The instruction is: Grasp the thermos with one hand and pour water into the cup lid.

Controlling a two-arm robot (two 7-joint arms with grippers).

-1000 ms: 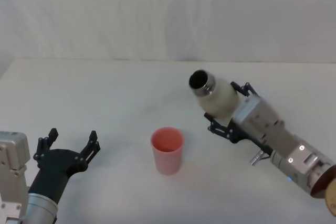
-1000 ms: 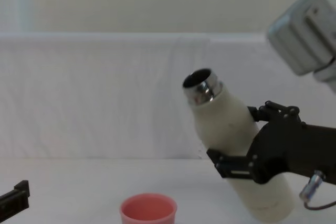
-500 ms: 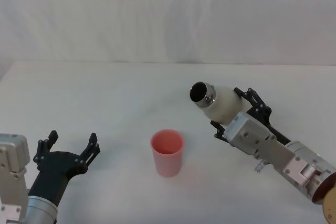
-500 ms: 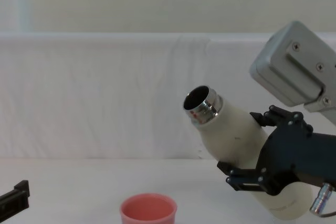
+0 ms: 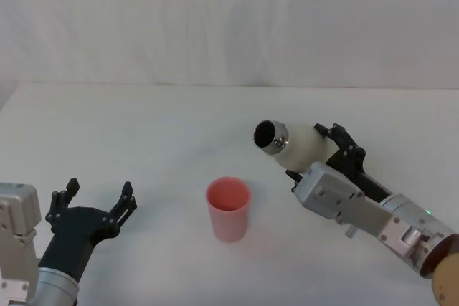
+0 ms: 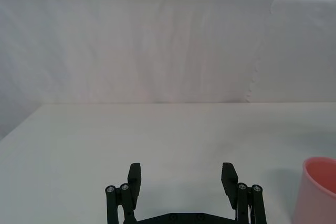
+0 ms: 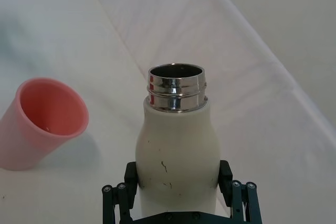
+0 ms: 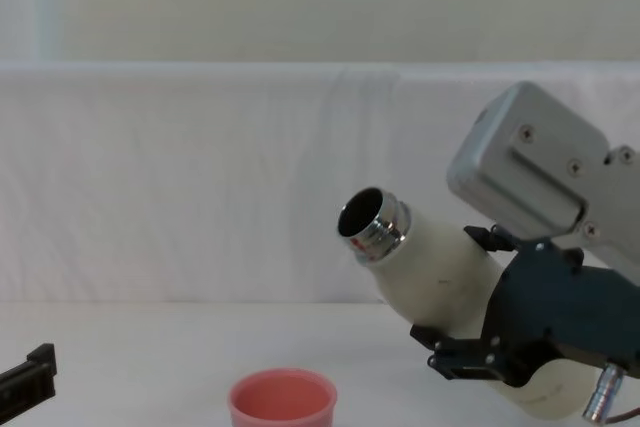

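The cream-white thermos (image 5: 297, 145) (image 8: 430, 267) (image 7: 176, 140) is held off the table, tilted steeply with its open steel neck (image 8: 372, 227) pointing left toward the cup lid. My right gripper (image 5: 326, 155) (image 8: 490, 332) (image 7: 177, 195) is shut on the thermos body. The pink cup lid (image 5: 229, 207) (image 8: 283, 399) (image 7: 44, 121) (image 6: 317, 190) stands upright on the table, below and left of the neck, apart from it. No water shows at the neck. My left gripper (image 5: 97, 202) (image 6: 181, 179) rests open at the near left, holding nothing.
A white table (image 5: 143, 134) runs back to a white cloth backdrop (image 5: 229, 19). Bare surface lies between the left gripper and the cup lid and behind the cup lid.
The right gripper has tipped the thermos further over, lowering its neck toward the cup lid. The cup lid and left gripper have not moved.
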